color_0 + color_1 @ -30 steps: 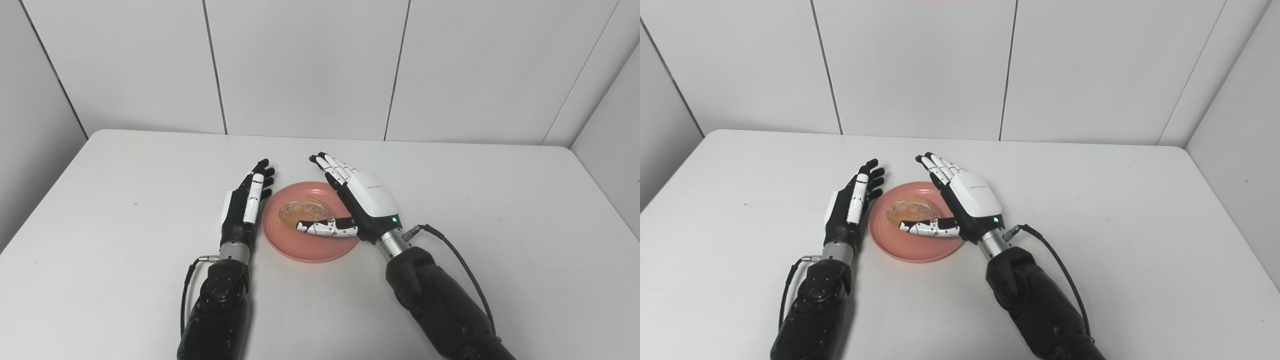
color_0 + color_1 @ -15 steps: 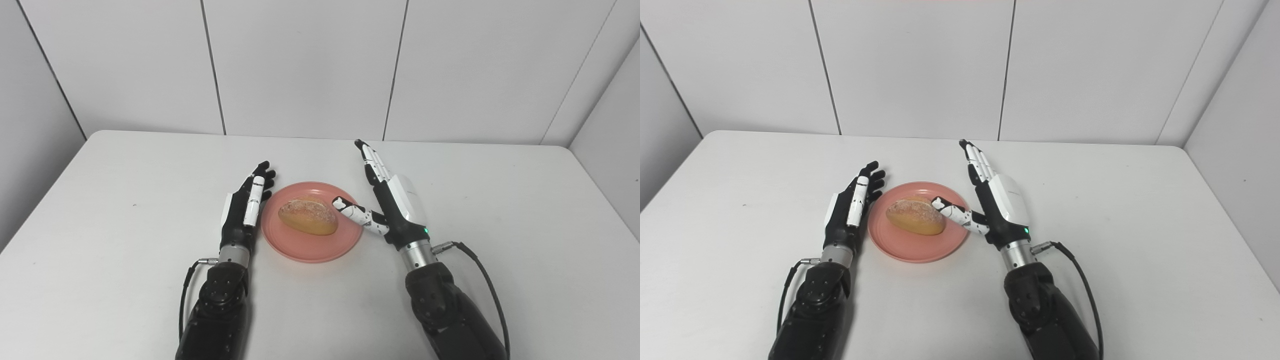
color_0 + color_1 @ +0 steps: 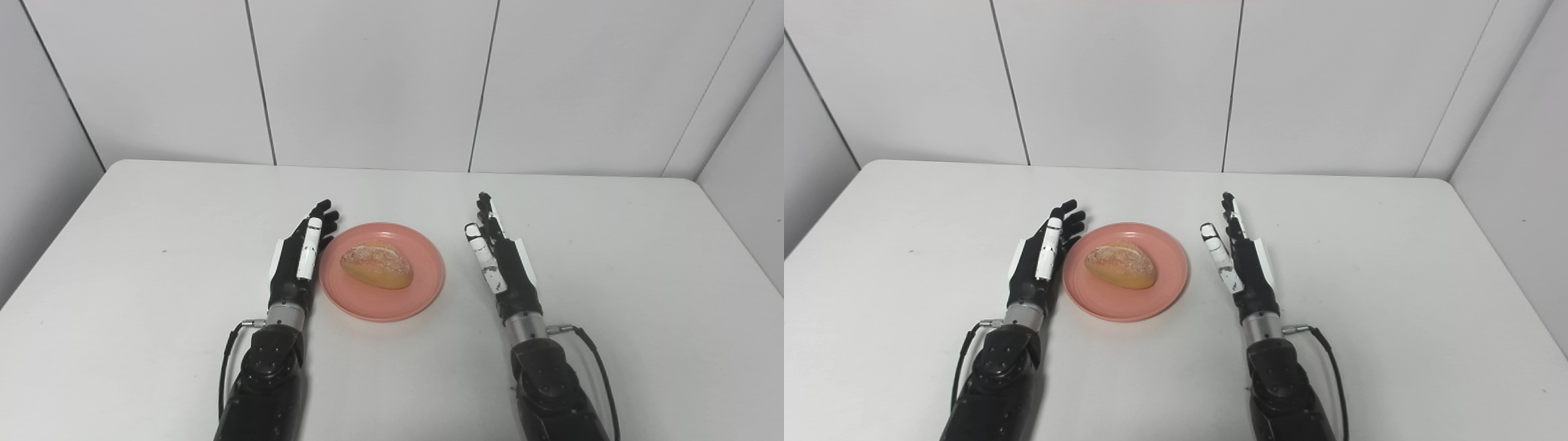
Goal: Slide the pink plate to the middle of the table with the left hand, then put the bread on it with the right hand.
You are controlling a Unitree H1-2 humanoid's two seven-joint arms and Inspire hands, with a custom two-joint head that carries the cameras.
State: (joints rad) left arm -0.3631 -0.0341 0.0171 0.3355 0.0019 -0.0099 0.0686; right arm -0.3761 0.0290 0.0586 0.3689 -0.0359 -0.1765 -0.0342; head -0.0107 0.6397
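The bread (image 3: 376, 265) is lying on the pink plate (image 3: 422, 293). The left hand (image 3: 298, 260) is resting just beside the plate, fingers extended and holding nothing. The right hand (image 3: 503, 267) is standing apart on the plate's other side, likewise empty with fingers straight.

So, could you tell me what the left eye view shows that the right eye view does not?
Only the left eye view: a wider strip of the left side wall. Only the right eye view: more of the right side wall. Both show the bread lying on the pink plate on the table. The open left hand is close beside the plate's rim, and the open right hand is clear of it.
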